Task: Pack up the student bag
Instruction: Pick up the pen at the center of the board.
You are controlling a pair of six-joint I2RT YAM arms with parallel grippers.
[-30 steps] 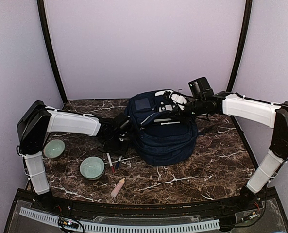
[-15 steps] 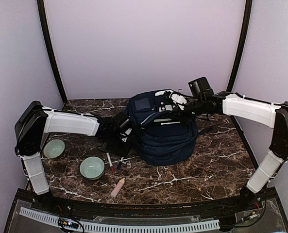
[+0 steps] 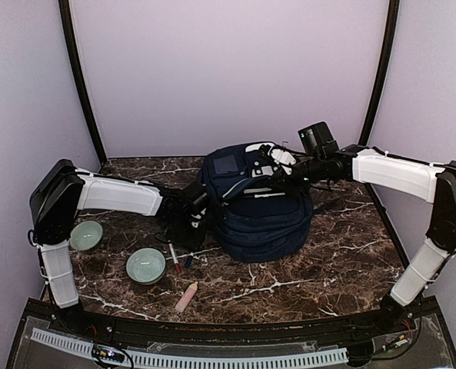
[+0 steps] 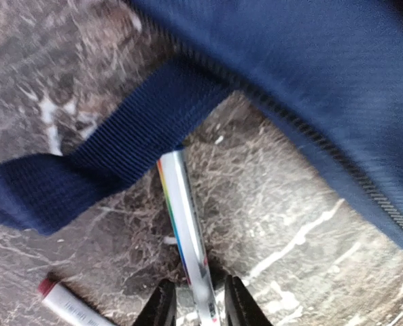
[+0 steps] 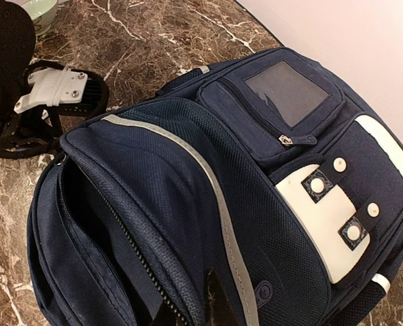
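The student bag [image 3: 262, 215] sits far-centre on the marble table [image 3: 343, 254], its open top rim pinched by the clamped right gripper [image 5: 194, 305], while to the bag's left the left gripper [image 4: 200, 309] stands narrowly parted astride a white pen [image 4: 184, 217].

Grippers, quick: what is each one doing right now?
Left gripper: slightly open, fingers either side of the striped pen, small gaps showing.
Right gripper: closed on the student bag, at the edge of its opening.
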